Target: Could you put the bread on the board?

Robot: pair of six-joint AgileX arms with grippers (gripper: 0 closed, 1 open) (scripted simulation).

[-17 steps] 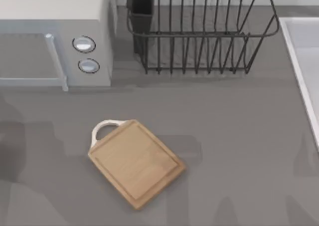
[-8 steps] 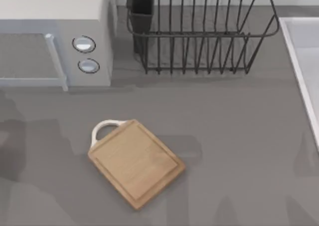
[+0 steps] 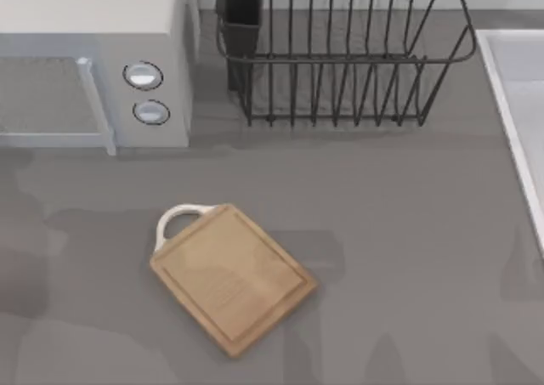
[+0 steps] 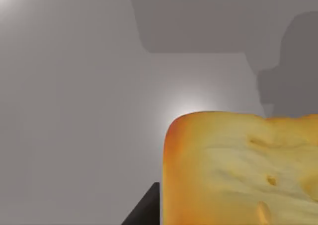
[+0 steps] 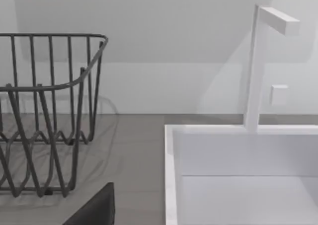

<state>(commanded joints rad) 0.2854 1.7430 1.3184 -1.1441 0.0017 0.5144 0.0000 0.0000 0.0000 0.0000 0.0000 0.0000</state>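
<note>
The left gripper (image 4: 147,211) is judged to be pinched on the small blocky chunk of golden-yellow toasted bread with orange-brown crust (image 4: 238,170). In the left wrist view one dark finger (image 4: 144,212) is seen against the chunk's side, and the chunk is held clear of the plain grey table (image 4: 74,111); the far finger is hidden behind it.

In the top view, the soft shadows along the table's left side have shifted over the last second. The rectangular light-tan wooden cutting board with a grooved border and white loop handle (image 3: 231,276) has not been disturbed. It lies left of centre, bare, with its handle turned toward the white microwave (image 3: 93,62).

From this it is inferred that the bread is being carried by the left arm beyond the table's left side, and that placement is not yet done. A move over the board and a release are still called for.

The right gripper (image 5: 94,207) is parked near the dark wire dish rack (image 5: 44,111) and the white sink (image 5: 238,175).
</note>
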